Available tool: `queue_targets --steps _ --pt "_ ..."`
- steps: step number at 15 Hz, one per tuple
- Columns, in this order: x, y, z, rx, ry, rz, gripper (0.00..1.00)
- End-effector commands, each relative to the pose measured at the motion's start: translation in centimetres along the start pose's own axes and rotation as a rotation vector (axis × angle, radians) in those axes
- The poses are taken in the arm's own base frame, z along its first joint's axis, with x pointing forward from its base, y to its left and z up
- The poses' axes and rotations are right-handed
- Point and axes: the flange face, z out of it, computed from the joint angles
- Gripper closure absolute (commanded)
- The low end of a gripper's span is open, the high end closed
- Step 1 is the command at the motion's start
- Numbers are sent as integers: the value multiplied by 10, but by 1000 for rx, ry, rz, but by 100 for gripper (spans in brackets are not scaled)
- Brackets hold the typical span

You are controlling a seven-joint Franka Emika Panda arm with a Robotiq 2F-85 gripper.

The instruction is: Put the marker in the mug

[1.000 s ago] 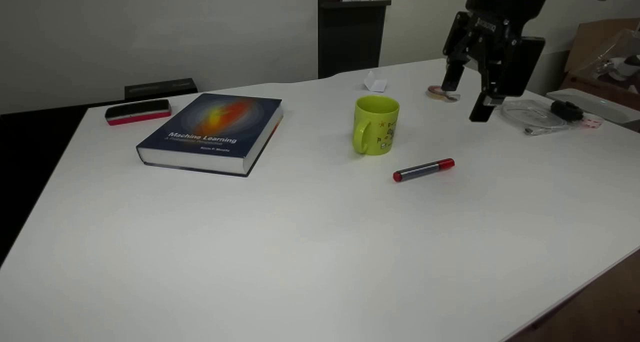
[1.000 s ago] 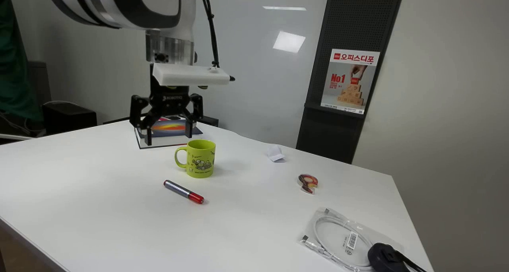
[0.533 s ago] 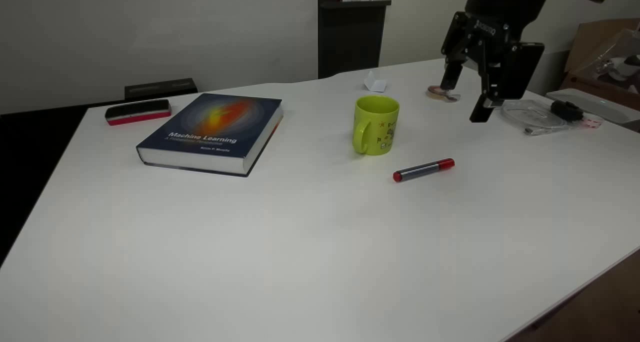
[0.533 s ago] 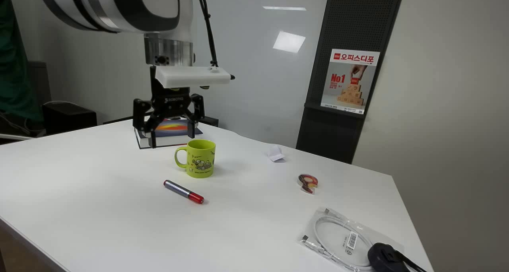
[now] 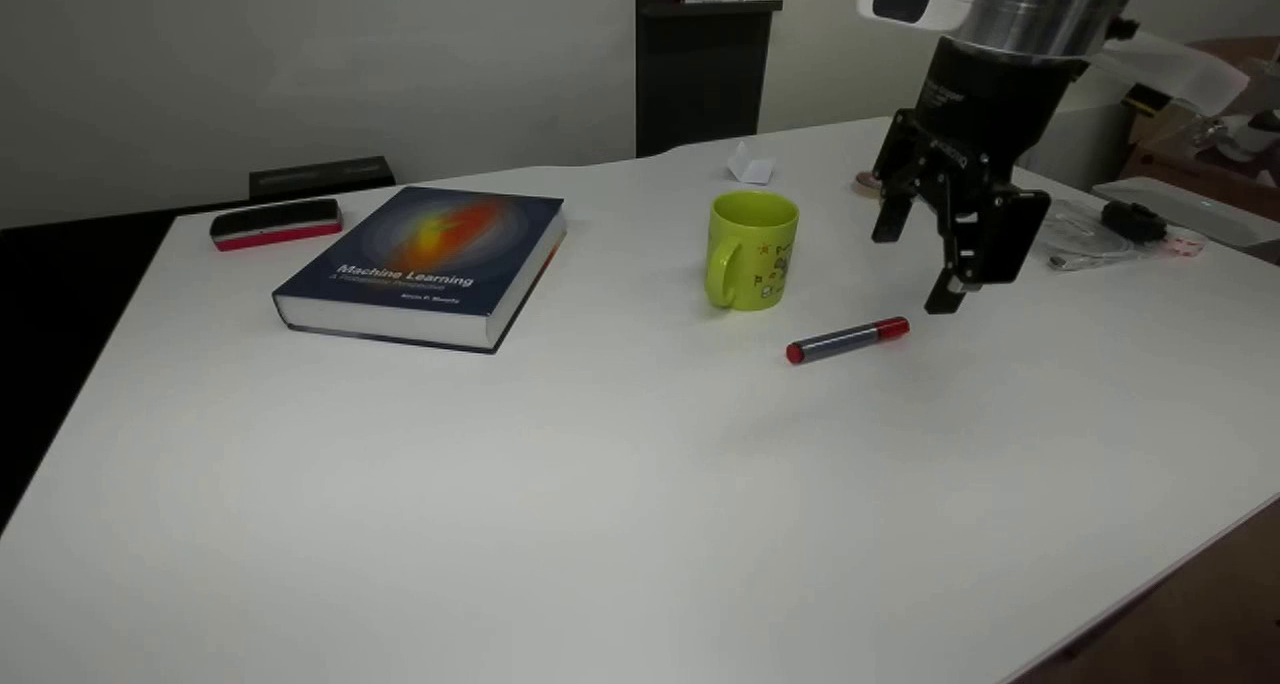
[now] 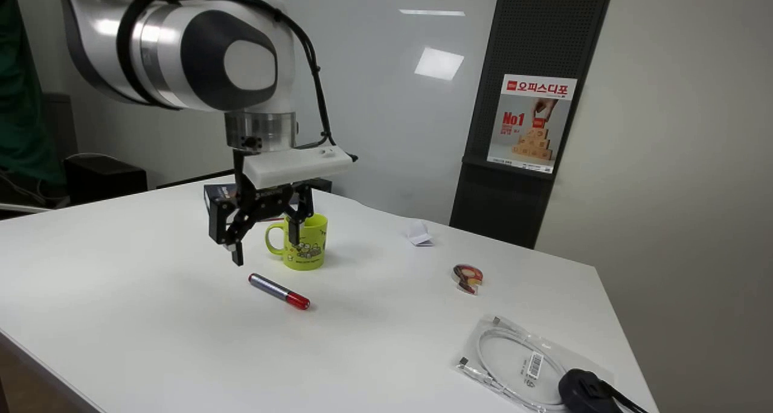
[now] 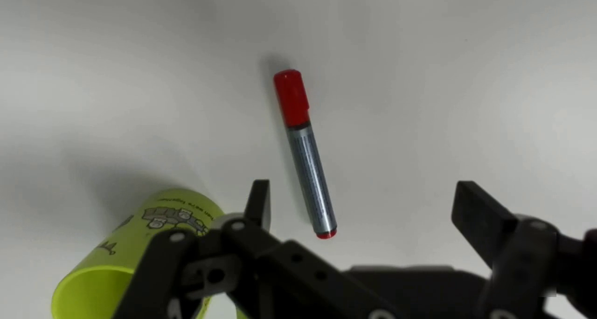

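The marker (image 5: pixel 848 343), with a grey barrel, red cap and red end, lies flat on the white table; it also shows in an exterior view (image 6: pixel 270 287) and in the wrist view (image 7: pixel 308 165). The yellow-green mug (image 5: pixel 755 259) stands upright close to it, handle on its side; it also shows in an exterior view (image 6: pixel 311 250) and at lower left in the wrist view (image 7: pixel 149 232), partly hidden by a finger. My gripper (image 5: pixel 915 269) is open and empty above the table, near the marker. In the wrist view (image 7: pixel 361 188) the marker's plain end lies between and below the spread fingers.
A thick dark blue book (image 5: pixel 430 264) and a red-and-black case (image 5: pixel 277 226) lie on the far side from the gripper. A folded white paper (image 6: pixel 419 233), a small sticker-like piece (image 6: pixel 468 278) and a bagged cable (image 6: pixel 513 334) with a black item (image 6: pixel 586 392) lie on the table.
The arm and open gripper have come down, mostly in the last half second, and the gripper has turned slightly. It is nearer the marker. The marker and mug have not moved.
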Motion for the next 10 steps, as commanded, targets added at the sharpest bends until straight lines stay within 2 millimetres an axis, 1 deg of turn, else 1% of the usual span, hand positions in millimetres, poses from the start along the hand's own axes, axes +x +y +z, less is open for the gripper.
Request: queue_targets --steps 1,2,4,7,10 --pt "-2 7 24 29 -25 9 0" --pt "-3 0 11 20 -12 -4 0" --pt "-4 0 18 29 -18 -8 0" --pt "-4 2 21 24 -34 -7 0" --pt "-3 8 32 1 -27 13 0"
